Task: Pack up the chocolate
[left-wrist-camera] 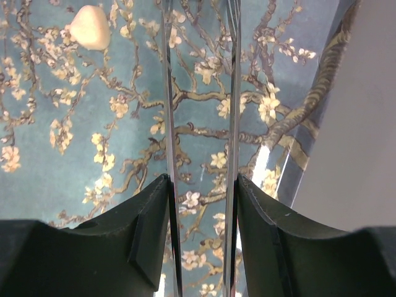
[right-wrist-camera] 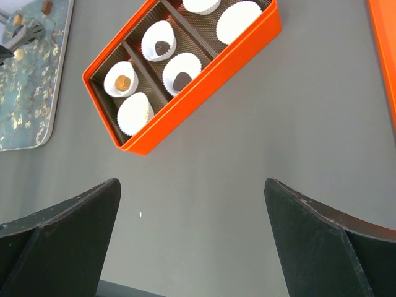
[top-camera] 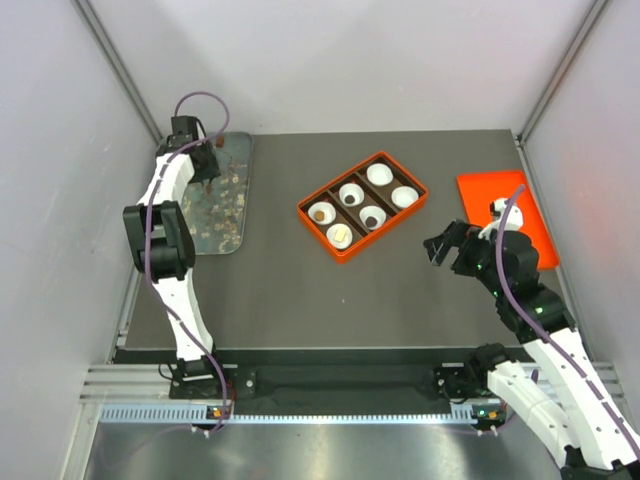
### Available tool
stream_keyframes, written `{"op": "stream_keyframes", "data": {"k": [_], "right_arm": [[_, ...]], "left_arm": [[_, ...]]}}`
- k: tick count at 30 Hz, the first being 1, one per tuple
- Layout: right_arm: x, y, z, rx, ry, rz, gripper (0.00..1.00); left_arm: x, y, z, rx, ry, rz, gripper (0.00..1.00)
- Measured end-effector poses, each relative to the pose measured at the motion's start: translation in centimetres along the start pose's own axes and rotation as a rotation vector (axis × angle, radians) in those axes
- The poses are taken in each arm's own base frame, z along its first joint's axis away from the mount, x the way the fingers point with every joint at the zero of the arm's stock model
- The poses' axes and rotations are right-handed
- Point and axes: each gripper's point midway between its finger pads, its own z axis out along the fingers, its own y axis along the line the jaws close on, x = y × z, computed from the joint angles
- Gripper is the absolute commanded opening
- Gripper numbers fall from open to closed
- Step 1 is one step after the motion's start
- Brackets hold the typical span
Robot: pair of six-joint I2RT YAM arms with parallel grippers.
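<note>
My left gripper (top-camera: 205, 172) hangs over the floral tray (top-camera: 232, 215) at the back left, shut on thin metal tongs (left-wrist-camera: 234, 93). The two blades run straight out between the fingers, apart, with nothing between them. A cream-white chocolate (left-wrist-camera: 90, 26) lies on the tray, ahead and to the left of the blades. The orange box (top-camera: 388, 228) holds several white paper cups. One has a tan chocolate (top-camera: 321, 212), two have dark ones (top-camera: 351, 195) (top-camera: 373, 216), and one has a cream piece (top-camera: 340, 236). My right gripper (top-camera: 447, 250) is open above bare table, right of the box.
An orange lid (top-camera: 510, 225) lies flat at the right edge, partly under my right arm. A small brown lump (right-wrist-camera: 47, 7) and a cream one (right-wrist-camera: 18, 54) sit on the floral tray (right-wrist-camera: 25, 99). Grey walls close in on both sides.
</note>
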Motion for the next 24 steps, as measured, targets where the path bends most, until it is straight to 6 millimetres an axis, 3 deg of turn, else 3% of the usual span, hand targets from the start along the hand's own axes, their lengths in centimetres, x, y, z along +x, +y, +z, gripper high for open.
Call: {"op": "stream_keyframes", "data": {"k": [9, 20, 24], "right_arm": [[0.0, -0.2, 0.2, 0.012, 0.001, -0.003, 1.0], [0.4, -0.5, 0.3, 0.021, 0.007, -0.003, 1.0], [0.2, -0.4, 0.2, 0.017, -0.002, -0.002, 1.0]], "left_arm": [[0.1, 0.3, 1.3, -0.007, 0.01, 0.005, 0.49], [-1.8, -0.2, 1.2, 0.015, -0.013, 0.026, 0.45], [-1.0, -0.2, 1.9, 0.018, 0.019, 0.03, 0.43]]}}
